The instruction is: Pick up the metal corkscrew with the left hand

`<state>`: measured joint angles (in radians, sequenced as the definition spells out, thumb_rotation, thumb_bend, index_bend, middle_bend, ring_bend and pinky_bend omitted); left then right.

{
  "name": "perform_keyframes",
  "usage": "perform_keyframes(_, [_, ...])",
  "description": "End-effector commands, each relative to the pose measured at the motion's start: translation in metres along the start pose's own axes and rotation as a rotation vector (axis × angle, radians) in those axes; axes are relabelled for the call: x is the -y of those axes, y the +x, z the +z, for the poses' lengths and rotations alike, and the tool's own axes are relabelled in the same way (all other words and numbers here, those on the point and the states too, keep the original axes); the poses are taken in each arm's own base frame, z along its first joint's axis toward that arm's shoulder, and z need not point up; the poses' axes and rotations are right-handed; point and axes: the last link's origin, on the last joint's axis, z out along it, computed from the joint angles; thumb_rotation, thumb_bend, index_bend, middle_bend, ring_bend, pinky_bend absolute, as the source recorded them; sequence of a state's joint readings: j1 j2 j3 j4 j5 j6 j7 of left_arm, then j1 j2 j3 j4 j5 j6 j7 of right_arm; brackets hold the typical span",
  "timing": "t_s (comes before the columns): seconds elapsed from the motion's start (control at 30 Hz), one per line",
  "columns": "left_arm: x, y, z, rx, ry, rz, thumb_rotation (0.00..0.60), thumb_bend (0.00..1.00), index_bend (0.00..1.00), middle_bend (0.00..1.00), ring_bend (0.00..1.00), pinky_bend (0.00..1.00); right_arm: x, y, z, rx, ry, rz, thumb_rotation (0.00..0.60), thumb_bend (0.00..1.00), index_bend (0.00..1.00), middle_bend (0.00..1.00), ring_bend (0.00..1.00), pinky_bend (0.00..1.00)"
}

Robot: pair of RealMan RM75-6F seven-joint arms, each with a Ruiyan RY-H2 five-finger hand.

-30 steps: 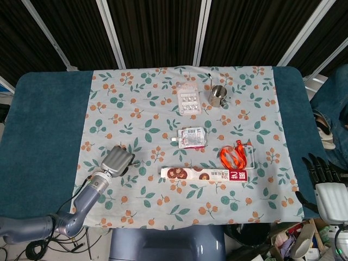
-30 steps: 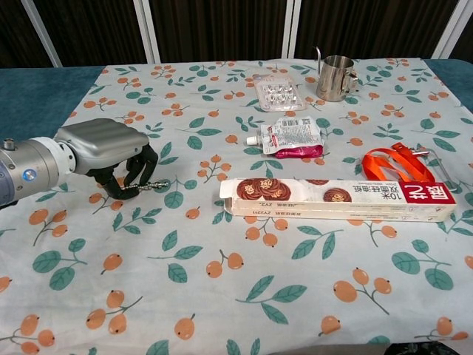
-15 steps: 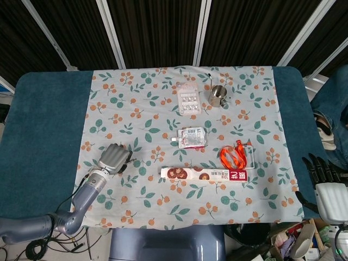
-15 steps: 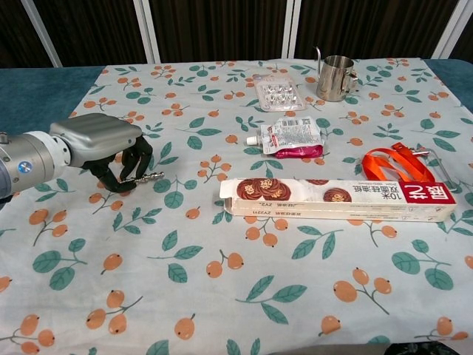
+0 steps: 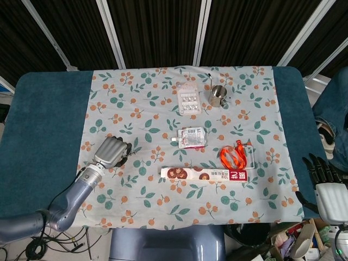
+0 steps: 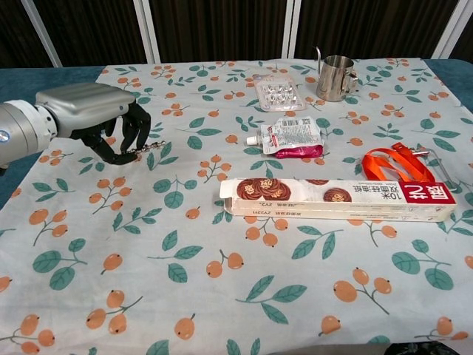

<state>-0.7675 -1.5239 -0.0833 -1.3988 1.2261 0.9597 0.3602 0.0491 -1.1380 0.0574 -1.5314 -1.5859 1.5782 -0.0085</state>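
My left hand (image 6: 92,118) hovers above the left side of the floral cloth (image 6: 244,281), fingers curled around the metal corkscrew (image 6: 148,150). The thin spiral tip pokes out to the right from under the fingers, lifted off the cloth. From the head view the left hand (image 5: 111,151) is seen from its back, and the corkscrew is mostly hidden beneath it. My right hand (image 5: 322,174) stays off the table at the lower right, dark fingers spread and holding nothing.
A long baking-paper box (image 6: 336,198) lies in the middle right, with an orange lanyard (image 6: 390,164) behind it. A foil pouch (image 6: 290,138), a blister pack (image 6: 277,92) and a metal cup (image 6: 336,77) lie further back. Blue table surface (image 5: 43,125) borders the cloth.
My left hand has risen and drawn back to the left with the corkscrew, lifting it off the cloth. The right hand has not moved.
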Motion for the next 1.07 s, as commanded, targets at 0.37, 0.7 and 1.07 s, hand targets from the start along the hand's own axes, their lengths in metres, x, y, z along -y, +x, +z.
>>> perform_keyframes(0.37, [-0.004, 0.062, 0.000, -0.150, -0.138, 0.037, 0.600, 0.44, 0.58, 0.61, 0.40, 0.48, 0.000, 0.000, -0.001, 0.000, -0.001, -0.002, 0.600, 0.15, 0.01, 0.01, 0.04, 0.14])
perform_keyframes(0.7, [-0.021, 0.112, 0.019, -0.223, -0.185, 0.001, 0.600, 0.44, 0.58, 0.60, 0.40, 0.48, 0.001, -0.001, -0.001, 0.002, -0.003, -0.005, 0.600, 0.15, 0.01, 0.01, 0.04, 0.14])
perform_keyframes(1.07, [-0.042, 0.152, 0.033, -0.280, -0.207, 0.020, 0.600, 0.44, 0.58, 0.60, 0.40, 0.48, 0.000, -0.001, 0.000, 0.005, -0.005, -0.003, 0.600, 0.15, 0.01, 0.01, 0.04, 0.14])
